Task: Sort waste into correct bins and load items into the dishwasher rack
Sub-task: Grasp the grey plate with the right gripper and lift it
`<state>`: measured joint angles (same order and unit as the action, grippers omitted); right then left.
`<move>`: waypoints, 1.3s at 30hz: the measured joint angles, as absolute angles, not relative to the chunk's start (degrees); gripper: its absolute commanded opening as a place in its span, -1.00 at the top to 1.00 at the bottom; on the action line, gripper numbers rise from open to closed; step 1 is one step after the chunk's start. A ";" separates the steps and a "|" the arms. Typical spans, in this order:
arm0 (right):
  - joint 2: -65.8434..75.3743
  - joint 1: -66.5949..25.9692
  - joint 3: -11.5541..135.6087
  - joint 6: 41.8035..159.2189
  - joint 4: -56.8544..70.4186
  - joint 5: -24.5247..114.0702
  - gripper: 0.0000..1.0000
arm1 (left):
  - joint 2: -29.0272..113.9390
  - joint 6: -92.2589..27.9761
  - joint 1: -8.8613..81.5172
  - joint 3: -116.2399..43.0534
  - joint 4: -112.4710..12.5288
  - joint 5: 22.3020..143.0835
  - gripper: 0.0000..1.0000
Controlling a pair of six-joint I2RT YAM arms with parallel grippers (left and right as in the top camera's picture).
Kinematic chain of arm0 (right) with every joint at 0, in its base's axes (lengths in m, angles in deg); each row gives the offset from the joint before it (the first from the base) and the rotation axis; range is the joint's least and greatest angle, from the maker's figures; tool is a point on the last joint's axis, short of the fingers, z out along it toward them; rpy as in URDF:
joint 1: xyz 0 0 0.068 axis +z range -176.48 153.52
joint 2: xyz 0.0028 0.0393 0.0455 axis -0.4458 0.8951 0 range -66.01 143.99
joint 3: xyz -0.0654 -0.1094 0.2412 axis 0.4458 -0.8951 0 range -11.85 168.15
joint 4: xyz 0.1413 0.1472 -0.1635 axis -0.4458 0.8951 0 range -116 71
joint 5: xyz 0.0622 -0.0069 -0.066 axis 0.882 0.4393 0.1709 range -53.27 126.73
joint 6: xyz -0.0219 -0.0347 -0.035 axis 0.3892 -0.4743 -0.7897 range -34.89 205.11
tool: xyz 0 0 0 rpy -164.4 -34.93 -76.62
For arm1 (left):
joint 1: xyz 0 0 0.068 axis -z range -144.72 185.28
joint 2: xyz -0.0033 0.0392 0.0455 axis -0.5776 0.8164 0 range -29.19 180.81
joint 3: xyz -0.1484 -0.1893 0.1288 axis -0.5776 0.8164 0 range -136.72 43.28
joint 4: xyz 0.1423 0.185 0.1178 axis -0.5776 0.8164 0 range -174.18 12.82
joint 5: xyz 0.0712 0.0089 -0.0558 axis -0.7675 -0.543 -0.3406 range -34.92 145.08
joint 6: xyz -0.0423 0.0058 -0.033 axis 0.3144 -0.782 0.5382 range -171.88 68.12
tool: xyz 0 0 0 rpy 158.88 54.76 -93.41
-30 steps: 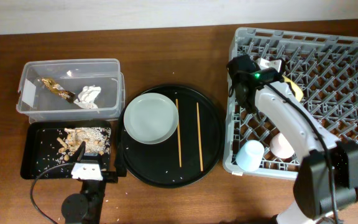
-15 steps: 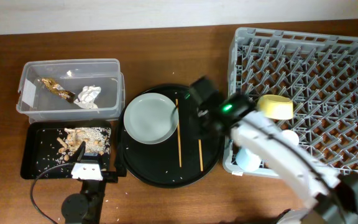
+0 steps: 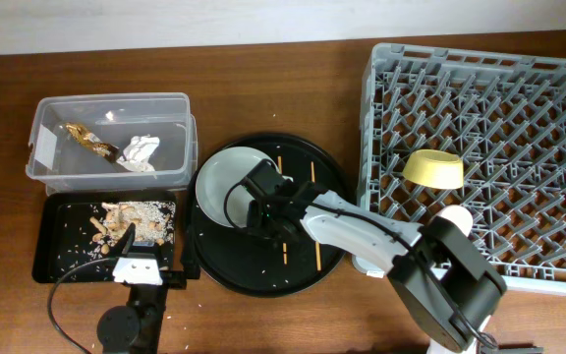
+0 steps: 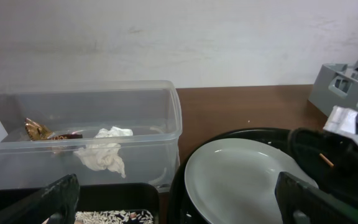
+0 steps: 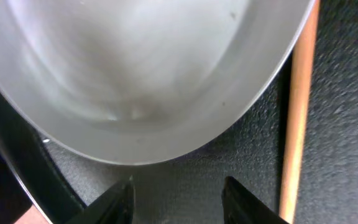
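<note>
On the round black tray (image 3: 254, 270) lies the pale grey-green plate (image 3: 219, 187): likely stiff, glossy and slippery, best pinched across its raised rim. The right hand (image 5: 179, 202) hovers spread at that rim, beside a chopstick (image 5: 297, 118); the left hand (image 4: 179, 199) is spread too.

- The brown wooden table (image 3: 263, 88) carries four things directly.
- A clear plastic tub (image 3: 106, 97) stands at the left rear.
- A shallow black rectangular tray (image 3: 39, 241) lies just in front of it.
- A big round black tray (image 3: 254, 270) lies mid-table, close beside both.
- The grey dishwasher rack (image 3: 480, 51) fills the right side.
</note>
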<state>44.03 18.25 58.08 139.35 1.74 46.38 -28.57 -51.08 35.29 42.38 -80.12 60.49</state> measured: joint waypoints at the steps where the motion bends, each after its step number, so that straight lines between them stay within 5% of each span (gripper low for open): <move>1: 44.38 18.25 58.08 140.47 1.02 46.82 0.88 | -28.57 -51.08 35.29 42.38 -80.12 60.49 -0.99; 2: 44.51 18.25 58.08 141.67 0.98 47.08 0.92 | -28.57 -51.06 35.29 42.38 -80.12 60.49 -0.99; 3: 44.53 18.25 58.10 142.76 2.22 47.21 0.50 | -28.57 -51.08 35.29 42.38 -80.12 60.49 -0.99; 4: 44.53 18.25 58.10 143.20 3.86 47.17 0.29 | -28.57 -51.08 35.29 42.38 -80.12 60.49 -0.99; 9: 44.58 18.25 58.10 144.12 2.33 46.79 -0.02 | -28.57 -51.08 35.29 42.38 -80.12 60.49 -0.99; 13: 44.58 18.25 58.10 145.60 -1.75 48.24 -0.04 | -28.57 -51.08 35.29 42.38 -80.12 60.49 -0.99; 21: 44.86 15.22 58.10 157.80 1.22 45.11 -0.02 | -28.57 -51.08 35.29 42.38 -80.12 60.49 -0.99; 27: 46.76 15.06 59.00 158.43 5.02 44.67 0.92 | -28.57 -51.08 35.29 42.38 -80.12 60.49 -0.99; 34: 43.09 12.83 58.61 146.67 8.24 46.73 0.92 | -28.57 -51.08 35.29 42.38 -80.12 60.49 -0.99; 39: 19.55 2.49 58.32 129.34 14.95 35.89 0.92 | -28.57 -51.08 35.29 42.40 -80.12 60.49 -0.99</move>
